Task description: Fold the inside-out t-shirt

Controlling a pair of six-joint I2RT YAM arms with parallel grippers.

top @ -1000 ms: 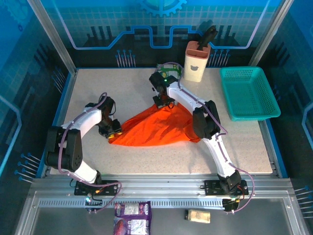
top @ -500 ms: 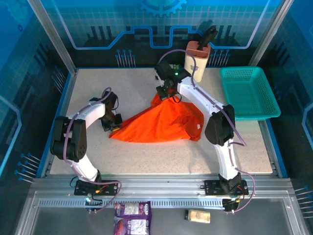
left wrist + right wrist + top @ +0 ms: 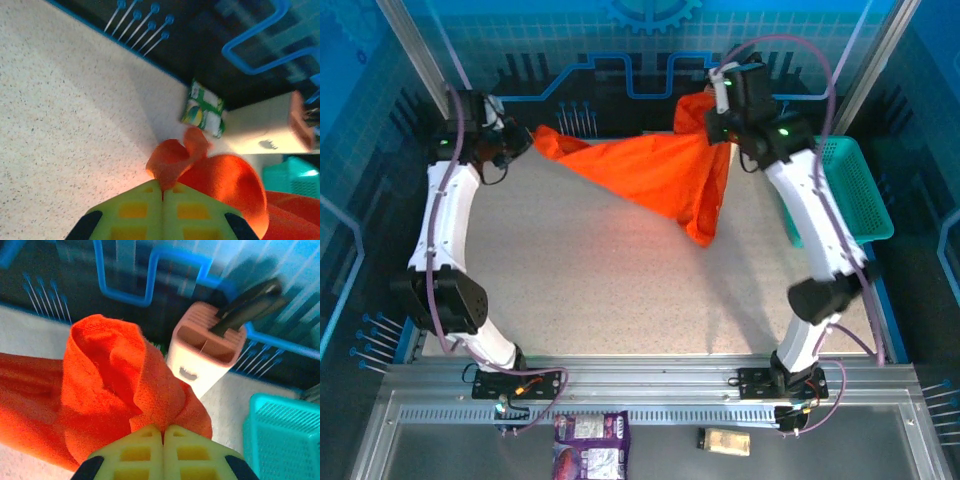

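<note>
Both shut tight on shirt (image 3: 650, 168): left gripper (image 3: 162, 189), right gripper (image 3: 163, 432). Hung stretched between them, to spread flat for folding.

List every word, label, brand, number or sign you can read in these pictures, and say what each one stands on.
No text here can be read.
Green and white packet: printed, too blurred to read.
Purple packet: printed, too small to read.
Beige packet: too small to read.
Knife block: a small dark mark, no legible letters.
Orange t-shirt: no print shows.
</note>
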